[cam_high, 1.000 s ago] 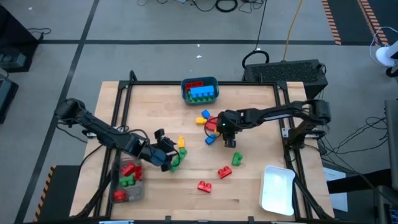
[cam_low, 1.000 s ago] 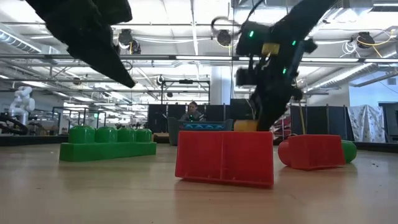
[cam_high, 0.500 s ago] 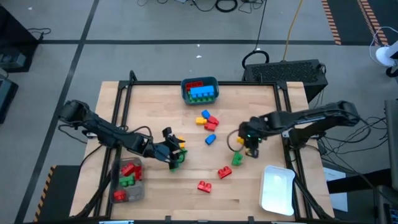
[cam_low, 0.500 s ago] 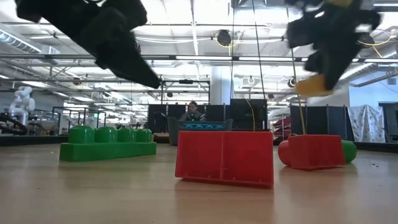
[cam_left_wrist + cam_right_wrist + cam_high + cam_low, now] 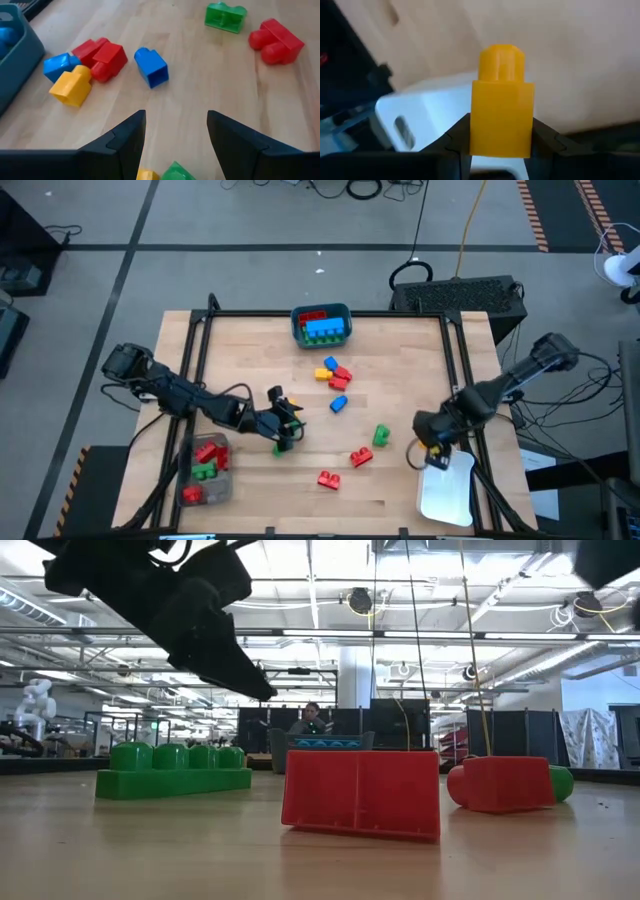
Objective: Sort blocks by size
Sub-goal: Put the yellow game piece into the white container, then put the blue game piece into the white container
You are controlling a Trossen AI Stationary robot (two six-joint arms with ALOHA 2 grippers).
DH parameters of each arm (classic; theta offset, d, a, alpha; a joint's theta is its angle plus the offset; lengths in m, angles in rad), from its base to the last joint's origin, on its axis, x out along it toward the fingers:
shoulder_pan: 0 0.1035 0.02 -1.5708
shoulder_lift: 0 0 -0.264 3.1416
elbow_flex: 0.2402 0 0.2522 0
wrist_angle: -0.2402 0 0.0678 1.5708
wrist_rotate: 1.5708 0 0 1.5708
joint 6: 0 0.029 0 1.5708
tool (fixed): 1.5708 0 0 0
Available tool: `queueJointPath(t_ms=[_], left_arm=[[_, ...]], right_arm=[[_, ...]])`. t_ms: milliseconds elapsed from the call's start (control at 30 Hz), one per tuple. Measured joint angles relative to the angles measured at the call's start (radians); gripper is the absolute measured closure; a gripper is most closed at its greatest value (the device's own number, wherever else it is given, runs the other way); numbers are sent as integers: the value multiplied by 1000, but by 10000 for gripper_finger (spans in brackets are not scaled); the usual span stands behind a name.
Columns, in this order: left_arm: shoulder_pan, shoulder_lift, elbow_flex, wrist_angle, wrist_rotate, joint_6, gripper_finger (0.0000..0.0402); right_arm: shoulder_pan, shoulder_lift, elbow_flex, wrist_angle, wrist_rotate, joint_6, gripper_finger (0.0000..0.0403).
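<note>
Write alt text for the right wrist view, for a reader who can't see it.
The right gripper holds a small yellow block, one stud pointing away from the camera, between its two dark fingers. Behind it lie the white tray and the wooden table.

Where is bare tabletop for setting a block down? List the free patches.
Free: the table between the teal bin and its right rail; also the near edge below the red blocks. Crowded: the centre cluster and around the left hand.
</note>
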Motion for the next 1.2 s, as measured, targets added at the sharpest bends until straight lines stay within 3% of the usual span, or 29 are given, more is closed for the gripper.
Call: queueJointPath(t_ms=[267,500,733,933,1200], left_arm=[[50,0,0,6,21,0,187],[67,0,0,19,27,0,187],[85,0,0,27,27,0,187],[86,0,0,25,27,-2,187],[86,0,0,24,27,-8,187]], right_arm=[[205,3,0,51,8,266,283],[294,78,0,61,99,356,281],[301,183,0,78,105,352,234],[285,197,0,68,113,385,187],[212,120,0,93,264,333,189]])
